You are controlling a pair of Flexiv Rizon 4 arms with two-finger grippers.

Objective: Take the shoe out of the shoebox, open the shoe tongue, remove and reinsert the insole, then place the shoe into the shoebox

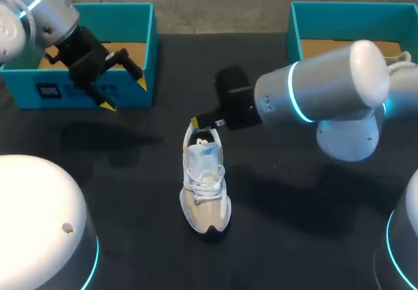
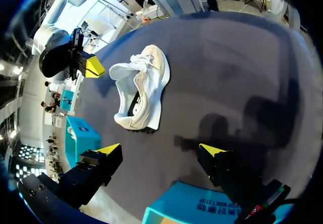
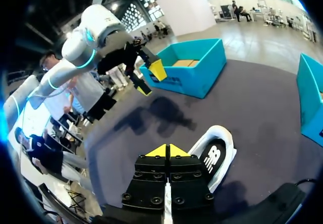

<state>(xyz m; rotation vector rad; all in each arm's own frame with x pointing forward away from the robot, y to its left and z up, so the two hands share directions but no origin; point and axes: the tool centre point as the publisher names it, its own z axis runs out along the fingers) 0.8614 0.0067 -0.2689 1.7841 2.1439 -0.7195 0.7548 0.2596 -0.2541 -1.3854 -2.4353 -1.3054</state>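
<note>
The shoe (image 1: 205, 187) is out. The right gripper (image 3: 166, 151) is clenched empty at its heel, the left gripper (image 2: 160, 150) released. Next, probably: open the tongue (image 1: 203, 155).

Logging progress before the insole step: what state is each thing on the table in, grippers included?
shoe: out of the box, upright on the table, laced.
left shoebox: open, cardboard floor showing.
right shoebox: open, inside partly hidden.
left gripper: open, empty.
right gripper: shut, at the shoe's heel.
</note>
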